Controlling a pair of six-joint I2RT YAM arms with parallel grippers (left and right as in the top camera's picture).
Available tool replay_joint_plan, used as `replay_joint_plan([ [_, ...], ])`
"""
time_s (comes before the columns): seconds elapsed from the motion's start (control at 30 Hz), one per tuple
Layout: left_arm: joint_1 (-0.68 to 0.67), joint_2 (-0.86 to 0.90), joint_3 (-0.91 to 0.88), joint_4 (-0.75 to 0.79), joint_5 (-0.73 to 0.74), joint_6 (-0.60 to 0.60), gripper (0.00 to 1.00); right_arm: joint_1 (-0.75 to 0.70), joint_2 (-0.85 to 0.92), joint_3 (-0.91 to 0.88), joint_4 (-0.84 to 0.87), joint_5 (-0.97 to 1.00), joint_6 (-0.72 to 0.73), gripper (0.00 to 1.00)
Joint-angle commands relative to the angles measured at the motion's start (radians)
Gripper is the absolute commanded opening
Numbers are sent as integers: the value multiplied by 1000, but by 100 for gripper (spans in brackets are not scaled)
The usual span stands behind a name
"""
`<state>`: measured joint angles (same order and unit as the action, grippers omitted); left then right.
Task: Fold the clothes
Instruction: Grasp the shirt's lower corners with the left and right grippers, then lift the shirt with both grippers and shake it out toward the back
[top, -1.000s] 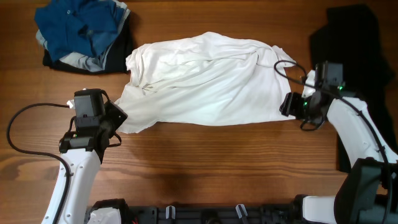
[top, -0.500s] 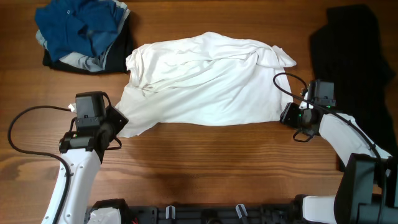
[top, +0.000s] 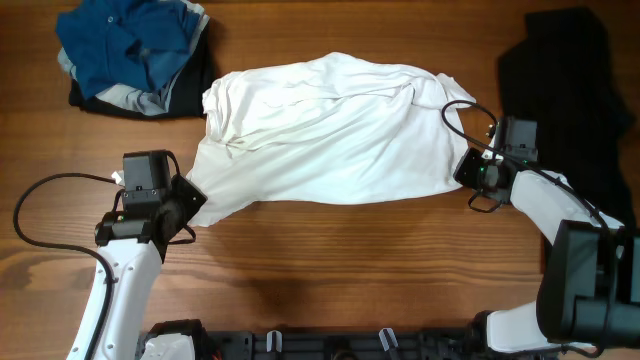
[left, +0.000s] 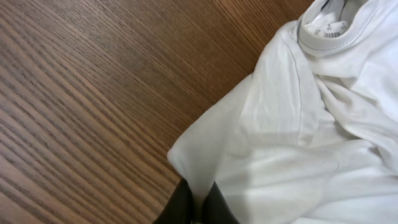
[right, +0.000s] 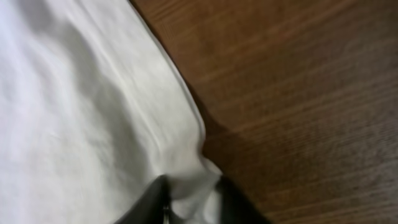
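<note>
A large white T-shirt (top: 325, 130) lies spread and rumpled across the middle of the table, its collar (left: 329, 31) showing in the left wrist view. My left gripper (top: 192, 203) (left: 199, 202) is shut on the shirt's near left corner, a thin fold of white cloth pinched between its dark fingers. At the shirt's near right edge my right gripper (top: 462, 172) (right: 189, 199) is closing its fingers round a bunch of white fabric (right: 93, 112). A blue collared shirt (top: 125, 45) lies crumpled on a dark garment at the back left. A black garment (top: 565, 90) lies at the right.
Bare wooden tabletop (top: 330, 260) runs along the front between the two arms. A black cable (top: 35, 215) loops beside the left arm. The black garment reaches down the right edge behind the right arm.
My right gripper moved in onto the shirt's right edge and is closing on the fabric. The left gripper has stayed shut on its corner, barely moving.
</note>
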<state>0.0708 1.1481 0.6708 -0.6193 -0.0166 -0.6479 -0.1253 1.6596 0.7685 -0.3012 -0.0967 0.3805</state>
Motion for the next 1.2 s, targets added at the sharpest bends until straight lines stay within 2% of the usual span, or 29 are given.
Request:
replay_joint_plan([
  [0.0,6,-7,8,0,-18,16,4,2,72,-55,-37,-72,12,4],
  [0.13,6,-12,10,2,-18,16,4,2,29,-27,-68,-135,0,4],
  [0.23,6,-37,53,-17,-18,16,4,0,-50,64,-179,-136,-48,4],
  [0.5,5,-145,433,-111,-18,118,4,-70,-273,591,-566,-122,-154,4],
  [0.67,5,-174,662,-91,-23,151,4,-160,-298,945,-716,-123,-201,4],
  [0.9,5,-178,970,-81,-29,197,4,-231,-301,1352,-877,-123,-251,4],
  [1.03,5,-194,1095,-76,-26,216,4,-250,-322,1460,-919,-114,-278,4],
  [1.07,5,-195,1146,-61,-68,277,4,-261,-338,1485,-918,-115,-290,4],
  [1.17,5,-195,1193,-37,-142,302,4,-262,-353,1532,-917,-114,-321,4],
])
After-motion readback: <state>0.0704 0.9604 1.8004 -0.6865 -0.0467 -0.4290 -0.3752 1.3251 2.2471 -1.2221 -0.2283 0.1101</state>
